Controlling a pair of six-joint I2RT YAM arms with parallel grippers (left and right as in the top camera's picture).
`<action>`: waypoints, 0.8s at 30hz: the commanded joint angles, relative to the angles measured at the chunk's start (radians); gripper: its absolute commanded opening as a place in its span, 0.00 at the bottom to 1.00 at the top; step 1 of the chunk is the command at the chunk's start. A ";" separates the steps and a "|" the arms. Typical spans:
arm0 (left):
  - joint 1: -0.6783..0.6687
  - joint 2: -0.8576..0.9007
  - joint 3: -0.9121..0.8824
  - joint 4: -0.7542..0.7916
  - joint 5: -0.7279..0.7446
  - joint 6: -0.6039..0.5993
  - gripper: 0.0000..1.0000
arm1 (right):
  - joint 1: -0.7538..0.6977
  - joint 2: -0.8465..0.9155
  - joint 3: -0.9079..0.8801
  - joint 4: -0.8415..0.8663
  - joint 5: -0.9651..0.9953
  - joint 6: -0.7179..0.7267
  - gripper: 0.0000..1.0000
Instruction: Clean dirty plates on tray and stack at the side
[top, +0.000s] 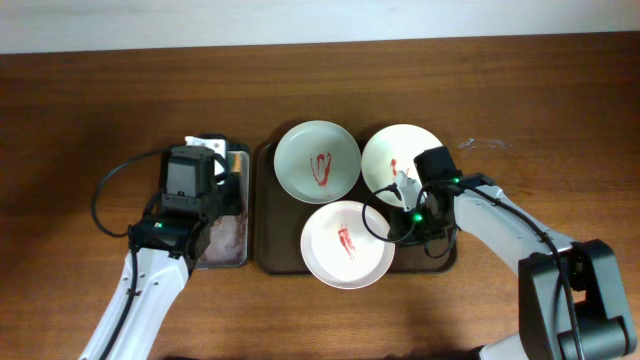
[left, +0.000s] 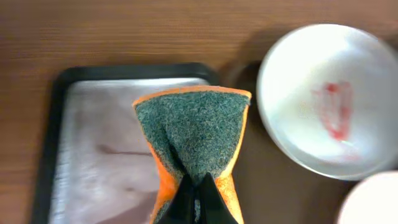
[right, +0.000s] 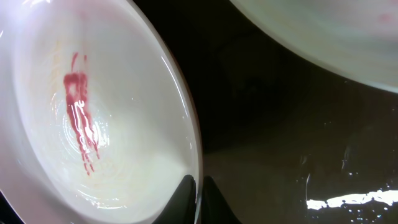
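Three plates with red sauce streaks lie on the dark brown tray (top: 268, 255): one at the back left (top: 317, 160), one at the back right (top: 396, 152), one at the front (top: 346, 244). My right gripper (top: 393, 228) is shut on the right rim of the front plate (right: 93, 124), one finger inside, one outside. My left gripper (top: 222, 205) is shut on an orange sponge with a green scrub face (left: 194, 134), held above the grey metal tray (left: 93, 149). The back left plate (left: 329, 99) shows at right in the left wrist view.
The grey metal tray (top: 238, 258) sits left of the brown tray on the wooden table (top: 80, 110). The back right plate's rim (right: 323, 37) crosses the top right of the right wrist view. Wet glints show on the brown tray floor (right: 348, 199).
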 joint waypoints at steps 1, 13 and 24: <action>-0.062 0.035 0.021 0.006 0.246 -0.063 0.00 | 0.006 0.009 0.011 0.002 0.012 -0.006 0.07; -0.454 0.365 0.021 0.261 0.446 -0.461 0.00 | 0.006 0.009 0.011 0.002 0.013 -0.006 0.07; -0.439 0.436 0.026 0.185 0.060 -0.444 0.00 | 0.005 0.009 0.011 -0.001 0.012 -0.006 0.07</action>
